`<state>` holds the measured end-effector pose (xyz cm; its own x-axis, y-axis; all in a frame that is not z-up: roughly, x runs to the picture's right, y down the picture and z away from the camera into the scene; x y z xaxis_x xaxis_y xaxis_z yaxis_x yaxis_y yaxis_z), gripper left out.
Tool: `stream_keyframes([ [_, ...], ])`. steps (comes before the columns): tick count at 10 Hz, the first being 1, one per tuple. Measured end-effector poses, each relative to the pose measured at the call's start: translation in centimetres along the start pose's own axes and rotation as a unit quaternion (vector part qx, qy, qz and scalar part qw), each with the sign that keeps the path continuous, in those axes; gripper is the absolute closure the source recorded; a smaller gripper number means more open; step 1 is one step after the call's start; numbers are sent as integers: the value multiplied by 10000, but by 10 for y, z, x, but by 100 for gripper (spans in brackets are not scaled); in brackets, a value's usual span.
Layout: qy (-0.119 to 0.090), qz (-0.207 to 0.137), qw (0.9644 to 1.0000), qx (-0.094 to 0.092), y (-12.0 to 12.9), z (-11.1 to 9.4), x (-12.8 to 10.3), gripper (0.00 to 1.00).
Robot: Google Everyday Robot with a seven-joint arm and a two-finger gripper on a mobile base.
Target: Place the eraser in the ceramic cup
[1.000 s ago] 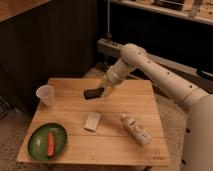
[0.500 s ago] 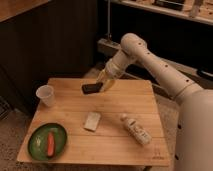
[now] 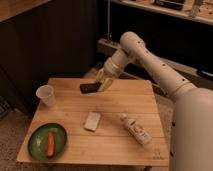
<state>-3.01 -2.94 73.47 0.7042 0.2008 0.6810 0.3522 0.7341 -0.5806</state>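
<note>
My gripper (image 3: pixel 100 83) hangs over the far middle of the wooden table (image 3: pixel 125 102), shut on the eraser (image 3: pixel 89 88), a small black flat block held above the tabletop. The ceramic cup (image 3: pixel 46 95), small, white and tapering, stands upright near the table's left edge, well to the left of the eraser and a little nearer the front. The white arm reaches in from the right.
A pale beige flat pad (image 3: pixel 92 121) lies at the table's middle. A white labelled bottle (image 3: pixel 136 129) lies on its side at front right. A green plate (image 3: pixel 39 147) with a carrot (image 3: pixel 50 143) sits at front left. Dark shelving stands behind the table.
The gripper has moved slightly up with the eraser in it. Nothing else on the table has moved.
</note>
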Motion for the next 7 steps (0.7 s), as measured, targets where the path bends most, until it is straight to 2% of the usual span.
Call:
stream_keyframes([
  [3,269,45,9996,83,-6,1,-6,100],
  [5,537,179,9981,238,-39,11,-20,100],
  [7,659,286,9966,397,-58,15,-28,100],
])
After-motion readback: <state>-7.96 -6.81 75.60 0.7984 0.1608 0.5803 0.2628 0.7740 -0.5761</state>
